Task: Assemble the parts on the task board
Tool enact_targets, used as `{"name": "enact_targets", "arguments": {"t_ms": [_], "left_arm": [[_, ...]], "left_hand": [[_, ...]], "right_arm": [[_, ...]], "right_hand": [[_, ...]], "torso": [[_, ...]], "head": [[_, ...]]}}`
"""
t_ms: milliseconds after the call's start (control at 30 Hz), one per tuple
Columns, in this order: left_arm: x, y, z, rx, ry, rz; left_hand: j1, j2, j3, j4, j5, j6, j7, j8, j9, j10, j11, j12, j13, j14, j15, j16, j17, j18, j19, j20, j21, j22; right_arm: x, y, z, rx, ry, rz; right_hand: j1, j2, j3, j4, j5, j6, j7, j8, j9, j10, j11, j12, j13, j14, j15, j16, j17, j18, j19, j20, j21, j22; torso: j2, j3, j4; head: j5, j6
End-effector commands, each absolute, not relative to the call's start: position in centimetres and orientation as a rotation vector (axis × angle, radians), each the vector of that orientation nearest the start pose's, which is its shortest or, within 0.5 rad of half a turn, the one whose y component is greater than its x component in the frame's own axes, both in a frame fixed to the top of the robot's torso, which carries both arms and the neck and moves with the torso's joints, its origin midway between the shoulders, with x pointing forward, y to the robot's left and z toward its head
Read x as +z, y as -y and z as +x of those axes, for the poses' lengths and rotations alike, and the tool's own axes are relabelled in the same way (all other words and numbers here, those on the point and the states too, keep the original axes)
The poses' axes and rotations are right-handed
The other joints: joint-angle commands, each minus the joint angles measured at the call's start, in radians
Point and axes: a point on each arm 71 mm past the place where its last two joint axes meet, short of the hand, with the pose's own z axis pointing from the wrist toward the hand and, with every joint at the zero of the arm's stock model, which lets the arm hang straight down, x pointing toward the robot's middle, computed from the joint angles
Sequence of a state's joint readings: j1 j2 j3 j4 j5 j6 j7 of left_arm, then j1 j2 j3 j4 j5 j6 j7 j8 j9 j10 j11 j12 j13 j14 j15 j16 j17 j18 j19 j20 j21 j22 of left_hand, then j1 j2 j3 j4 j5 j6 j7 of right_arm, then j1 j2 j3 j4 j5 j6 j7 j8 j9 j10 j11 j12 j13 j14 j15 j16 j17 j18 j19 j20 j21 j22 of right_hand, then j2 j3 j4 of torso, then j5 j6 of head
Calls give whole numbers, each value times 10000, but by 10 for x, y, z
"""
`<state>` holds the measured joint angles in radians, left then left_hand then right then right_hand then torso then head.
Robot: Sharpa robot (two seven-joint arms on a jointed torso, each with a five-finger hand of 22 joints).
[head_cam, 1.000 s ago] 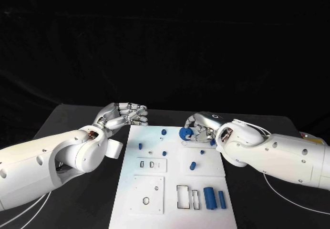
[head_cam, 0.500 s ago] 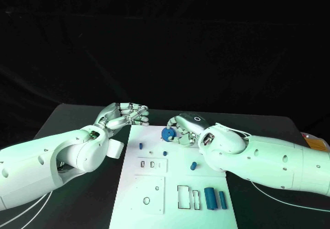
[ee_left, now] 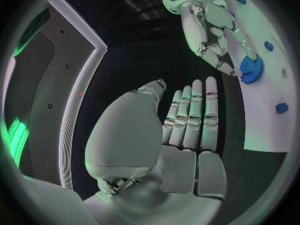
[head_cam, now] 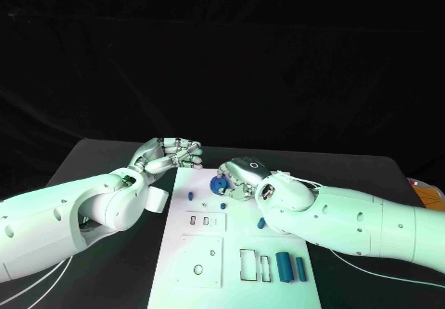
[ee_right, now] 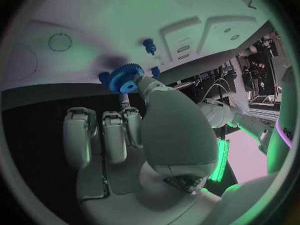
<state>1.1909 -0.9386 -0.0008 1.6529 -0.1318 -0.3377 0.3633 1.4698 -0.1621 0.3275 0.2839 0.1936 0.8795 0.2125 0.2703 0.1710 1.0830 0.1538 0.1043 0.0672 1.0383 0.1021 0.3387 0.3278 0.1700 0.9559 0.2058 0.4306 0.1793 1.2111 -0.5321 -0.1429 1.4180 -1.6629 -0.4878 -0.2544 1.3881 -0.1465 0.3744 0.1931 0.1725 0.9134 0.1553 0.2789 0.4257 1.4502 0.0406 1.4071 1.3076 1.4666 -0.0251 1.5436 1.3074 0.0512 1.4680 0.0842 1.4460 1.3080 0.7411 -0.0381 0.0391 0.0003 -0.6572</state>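
Note:
My right hand (head_cam: 243, 176) pinches a blue gear (head_cam: 218, 185) between thumb and a finger, over the far part of the white task board (head_cam: 232, 241). In the right wrist view the gear (ee_right: 127, 79) hangs close to the board (ee_right: 125, 20), near a small blue peg (ee_right: 150, 45). My left hand (head_cam: 172, 154) hovers near the board's far left corner and holds nothing. Its fingers (ee_left: 190, 120) lie straight, side by side, and beyond them the right hand (ee_left: 209, 30) and the gear (ee_left: 252, 70) show.
Small blue pegs (head_cam: 190, 194) (head_cam: 222, 206) and a blue piece (head_cam: 260, 223) lie mid-board. Two blue cylinders (head_cam: 283, 266) (head_cam: 300, 268) stand beside rectangular cutouts (head_cam: 249, 264) at the near right. My right forearm (head_cam: 352, 219) crosses the board's right edge.
My right hand has carried the gear leftward across the far part of the board, toward the left hand. The left hand has stayed in place.

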Motion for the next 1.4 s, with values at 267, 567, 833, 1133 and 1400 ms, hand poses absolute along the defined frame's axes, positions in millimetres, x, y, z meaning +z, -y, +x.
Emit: {"name": "enact_targets", "arguments": {"t_ms": [267,567,833,1133,1400], "left_arm": [[-156,-214,467,-15617,-14423,-9749],[-155,-214,467,-15620,-14434,-9750],[-155,-215,467,-15601,-14434,-9759],[-155,-215,466,-15577,-14433,-9771],[-155,-216,466,-15556,-14430,-9779]], "left_hand": [[15,-99,54,7,-59,-34,32,-31,16,26,36,-56,2,3,37,-50,18,111,32,-23,67,16],[15,-99,54,7,-59,-34,32,-31,16,26,36,-56,2,3,37,-50,18,111,32,-23,67,16],[15,-99,54,7,-59,-34,32,-31,16,26,36,-56,2,3,37,-50,18,111,32,-23,67,16],[8,-113,69,7,-61,-37,42,-36,18,32,42,-77,2,5,39,-62,39,110,25,-23,79,19],[8,-113,69,7,-61,-37,42,-36,18,32,42,-77,2,5,39,-62,39,110,25,-23,79,19]], "right_arm": [[-207,71,483,6324,-14998,-3425],[-209,70,487,6178,-15068,-3382],[-211,67,487,6348,-15261,-3471],[-213,69,488,6381,-15549,-3449],[-217,73,489,6289,-15927,-3369]], "right_hand": [[-110,-71,123,23,28,389,-330,141,306,-22,-2,24,1033,883,-27,69,1830,-125,74,-46,43,1194],[-293,-226,259,31,-25,78,-182,-133,248,-120,121,-87,941,882,71,69,1827,-120,51,24,9,1177],[-723,-503,239,122,-174,-485,102,-769,98,-215,392,-162,876,889,318,88,1881,-117,43,254,-10,1196],[-1069,-549,35,311,-154,-382,77,-843,137,-224,383,-154,881,894,320,99,1911,-114,46,280,-14,1211],[-1891,-367,-395,930,-61,-316,51,-1015,221,-216,370,-129,902,910,313,123,1997,-119,64,277,-9,1256]], "torso": [[-11,9,-16],[-6,3,-18],[-13,3,-20],[-21,5,-34],[-20,11,-33]], "head": [[35,-35],[40,-45],[58,-86],[66,-117],[46,-107]]}}
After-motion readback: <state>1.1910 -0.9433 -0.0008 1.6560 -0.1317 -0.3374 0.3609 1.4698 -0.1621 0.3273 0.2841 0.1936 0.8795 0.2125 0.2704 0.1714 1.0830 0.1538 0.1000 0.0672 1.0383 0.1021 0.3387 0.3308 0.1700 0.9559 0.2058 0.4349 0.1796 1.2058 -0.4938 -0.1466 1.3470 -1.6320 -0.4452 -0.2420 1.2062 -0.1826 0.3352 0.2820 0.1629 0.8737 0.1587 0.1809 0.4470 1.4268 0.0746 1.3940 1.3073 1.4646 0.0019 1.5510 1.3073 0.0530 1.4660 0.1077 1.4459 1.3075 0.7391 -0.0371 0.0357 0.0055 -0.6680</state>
